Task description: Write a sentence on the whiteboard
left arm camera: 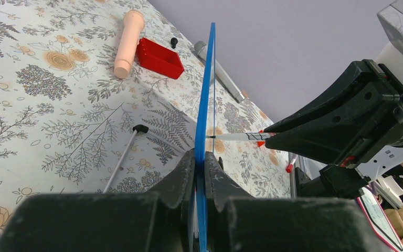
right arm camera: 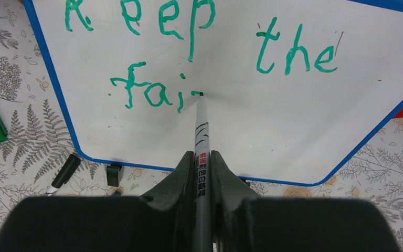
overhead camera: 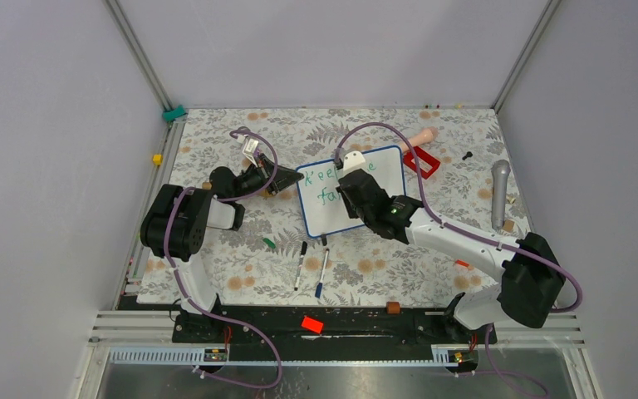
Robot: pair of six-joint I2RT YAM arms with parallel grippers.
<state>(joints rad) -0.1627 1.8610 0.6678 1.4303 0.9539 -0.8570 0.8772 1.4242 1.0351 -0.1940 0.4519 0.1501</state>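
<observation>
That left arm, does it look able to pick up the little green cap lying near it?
Probably not as things stand: the green cap lies unobstructed close by, but the left pincer is shut on the edge of the whiteboard and would have to let go first.

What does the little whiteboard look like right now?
The whiteboard is a small, glossy white rectangle with a thin blue rim and rounded corners. A short black foot shows under its bottom edge. It stands tilted on the flowery table. Green writing says "Keep the" and, below, "fai". The left fingers pinch its blue edge, and the marker in the right fingers touches its face.
</observation>
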